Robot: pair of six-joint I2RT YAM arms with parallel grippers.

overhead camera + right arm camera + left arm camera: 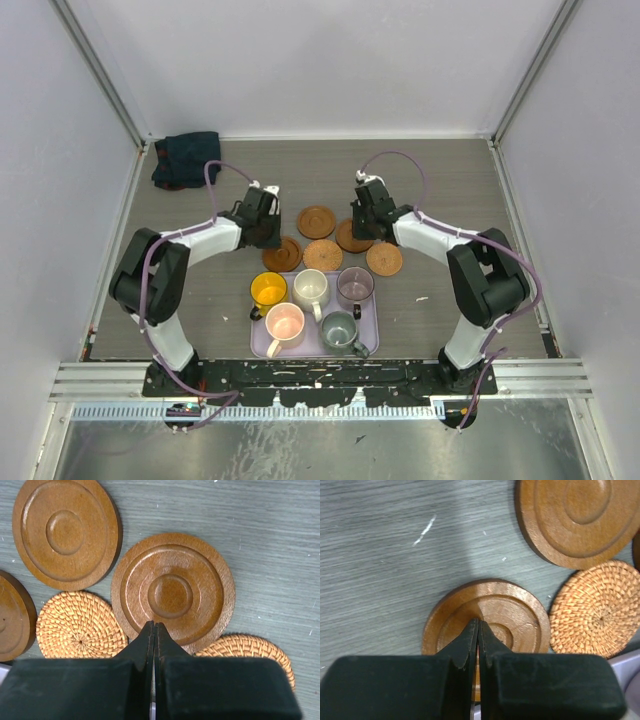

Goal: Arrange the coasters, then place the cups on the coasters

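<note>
Five coasters lie close together mid-table: three dark wood coasters [316,221] [284,256] [350,238] and two cork coasters [323,255] [384,259]. My left gripper [264,232] [478,623] is shut and empty, its tips over the left wood coaster [512,607]. My right gripper [368,226] [153,625] is also shut and empty, its tips over the near rim of the right wood coaster [172,590]. I cannot tell whether either touches. Five cups stand on the lilac tray [373,325]: yellow [268,290], cream [312,288], purple-grey [354,285], pink [285,324], grey-green [339,329].
A dark blue cloth [185,158] lies bunched in the back left corner. Grey walls close the table on three sides. The tray sits just in front of the coasters, between the two arm bases.
</note>
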